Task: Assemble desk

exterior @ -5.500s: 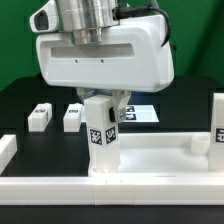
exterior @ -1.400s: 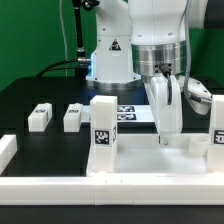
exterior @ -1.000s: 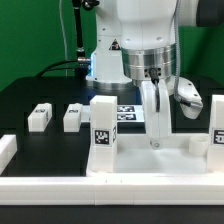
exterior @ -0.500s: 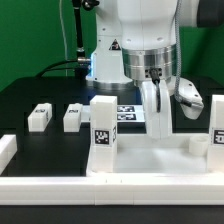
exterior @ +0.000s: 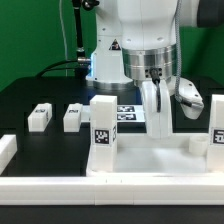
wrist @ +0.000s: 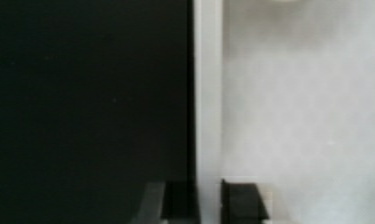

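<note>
From the exterior view I see the gripper (exterior: 156,141) pointing straight down, its fingers (exterior: 150,120) drawn narrow and reaching the far rim (exterior: 170,146) of the desk top (exterior: 150,162). The desk top lies flat on the black table (exterior: 30,98), close to the camera. An upright leg (exterior: 103,135) with a tag facing me stands at the desk top's corner on the exterior view's left. A second leg (exterior: 217,125) stands at the exterior view's right edge, partly cut off by the frame. Two loose legs (exterior: 40,117) lie side by side on the table, well apart from the desk top, toward the exterior view's left. The marker board (exterior: 130,112) lies behind the upright leg, partly hidden by it and by the gripper.

In the wrist view the grip is plainer to me. The thin white rim (wrist: 207,90) runs between the two dark fingers (wrist: 168,202), one on each side and pressed against it, so the gripper (wrist: 207,196) is clamped on the desk top (wrist: 305,110). On one side of the rim is the black table (wrist: 77,100); on the other is the pale inner floor of the desk top.
</note>
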`<state>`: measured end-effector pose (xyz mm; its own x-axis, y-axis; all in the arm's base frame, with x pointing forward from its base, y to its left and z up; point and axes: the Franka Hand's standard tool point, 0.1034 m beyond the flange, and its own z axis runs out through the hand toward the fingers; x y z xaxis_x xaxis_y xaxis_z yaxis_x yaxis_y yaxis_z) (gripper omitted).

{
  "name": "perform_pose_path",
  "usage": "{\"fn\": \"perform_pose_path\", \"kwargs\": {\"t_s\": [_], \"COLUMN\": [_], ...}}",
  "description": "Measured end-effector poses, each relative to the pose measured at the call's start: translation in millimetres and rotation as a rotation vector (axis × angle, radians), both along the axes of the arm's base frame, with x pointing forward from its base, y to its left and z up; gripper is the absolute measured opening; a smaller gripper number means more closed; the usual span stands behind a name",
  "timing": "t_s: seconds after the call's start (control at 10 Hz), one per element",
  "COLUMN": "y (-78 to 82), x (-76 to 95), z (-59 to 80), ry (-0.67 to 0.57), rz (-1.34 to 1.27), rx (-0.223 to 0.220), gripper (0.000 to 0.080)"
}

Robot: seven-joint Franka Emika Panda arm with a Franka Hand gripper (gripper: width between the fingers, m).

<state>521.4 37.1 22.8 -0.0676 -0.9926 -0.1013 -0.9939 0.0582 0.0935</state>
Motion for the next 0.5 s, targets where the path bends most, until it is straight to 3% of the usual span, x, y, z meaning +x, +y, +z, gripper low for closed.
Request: {"fn": "perform_pose_path", "kwargs": {"t_s": [0.3, 0.5], "y": [0.0, -14.2], "x": [0.0, -11.7], "z": [0.0, 4.8], "ry": [0.000, -0.015], "rz": [0.001, 0.168], "rx": [0.000, 0.014], "gripper": [0.0058, 0.0058]}}
